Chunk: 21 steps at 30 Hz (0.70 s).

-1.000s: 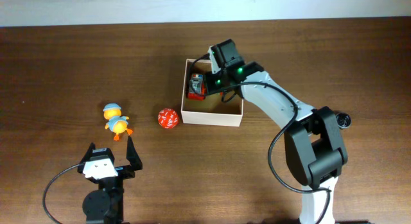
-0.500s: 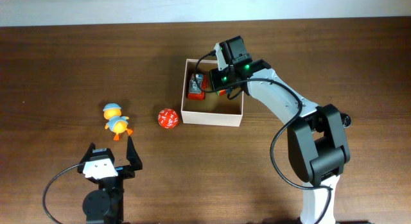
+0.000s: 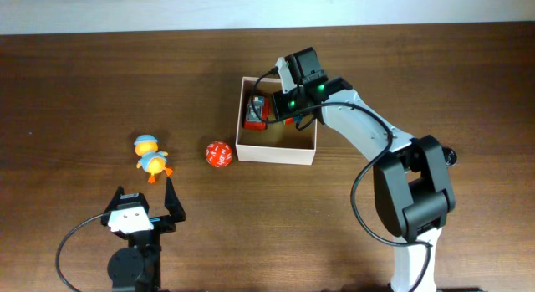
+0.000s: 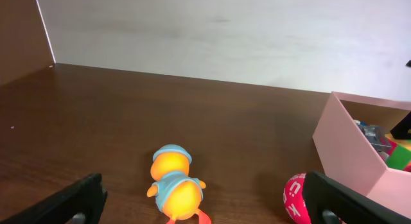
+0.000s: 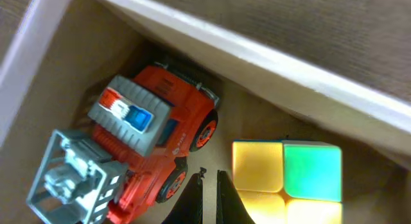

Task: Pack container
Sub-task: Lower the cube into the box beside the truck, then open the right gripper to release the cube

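Two toys, truck (image 3: 255,113) & cube (image 5: 286,176), lie packed in container (image 3: 276,152) mid-table. R gripper (image 5: 209,185) hangs over them, tips pinched together, empty. L gripper (image 3: 145,192) spread wide nr duck (image 3: 151,158), prob. next; ball (image 3: 218,154) also unpacked.

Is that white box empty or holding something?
Not empty: a red toy truck and a coloured cube lie inside the container.

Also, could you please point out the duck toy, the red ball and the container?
duck toy (image 3: 153,163), overhead view, its body.
red ball (image 3: 218,154), overhead view, its centre.
container (image 3: 276,154), overhead view, its near wall.
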Motion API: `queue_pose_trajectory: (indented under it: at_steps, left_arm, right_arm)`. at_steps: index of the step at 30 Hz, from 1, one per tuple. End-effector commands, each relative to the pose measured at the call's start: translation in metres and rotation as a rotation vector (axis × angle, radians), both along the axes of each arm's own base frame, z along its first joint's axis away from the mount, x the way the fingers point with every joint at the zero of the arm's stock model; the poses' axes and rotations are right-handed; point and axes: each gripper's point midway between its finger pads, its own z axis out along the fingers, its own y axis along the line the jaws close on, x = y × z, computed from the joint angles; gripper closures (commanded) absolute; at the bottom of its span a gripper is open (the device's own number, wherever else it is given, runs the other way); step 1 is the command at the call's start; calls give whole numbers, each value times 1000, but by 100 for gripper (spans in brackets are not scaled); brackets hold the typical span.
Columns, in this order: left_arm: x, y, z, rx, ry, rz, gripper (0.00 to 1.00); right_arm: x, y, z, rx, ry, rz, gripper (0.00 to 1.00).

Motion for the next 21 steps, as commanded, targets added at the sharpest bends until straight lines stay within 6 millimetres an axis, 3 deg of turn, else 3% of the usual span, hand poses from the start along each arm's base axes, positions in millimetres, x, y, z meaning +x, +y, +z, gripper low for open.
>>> queue_pose_trajectory:
  at_steps: [1,10,21]
  left_arm:
    - [0,-2,-1,14,0,-14,1]
    - [0,-2,-1,14,0,-14,1]
    - [0,-2,-1,14,0,-14,1]
  right_arm:
    - [2,6,-11,13,18,30,95]
    - [3,5,-11,10,12,27,95]
    - [22,-11,-9,-50,-52,-87,95]
